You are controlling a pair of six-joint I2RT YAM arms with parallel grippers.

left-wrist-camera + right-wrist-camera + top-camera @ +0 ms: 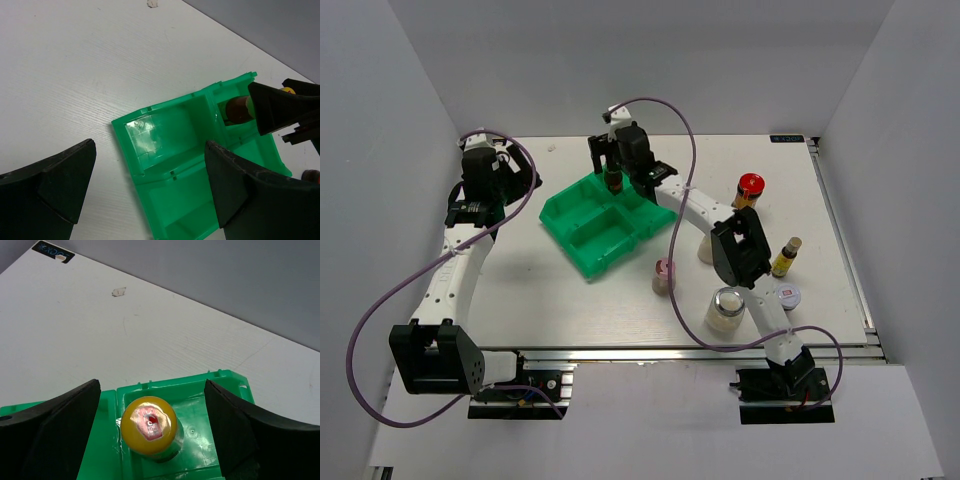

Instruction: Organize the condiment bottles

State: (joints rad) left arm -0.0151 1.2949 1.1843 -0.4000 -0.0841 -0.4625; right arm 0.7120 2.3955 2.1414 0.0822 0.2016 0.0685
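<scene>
Near edge, we see a clear jar (725,308), pink shaker (664,276) and slim bottle (786,256) standing on the table (520,290). Farther back, the right gripper (150,385) is spread wide over the green tray (220,390). A yellow-capped bottle (149,425) stands upright between its fingers, gaps either side. The left gripper (150,145) is wide too, holding nothing.

- The top camera sits high behind my two bases and looks down over the whole table (550,290), from far off.
- My left wrist camera looks slantwise down between my left fingers (55,185), close to the green tray (165,140) from its left side.
- My right wrist camera looks steeply down between my right fingers (50,430) into one tray compartment (the nearest view).
- All three views share the tray.
</scene>
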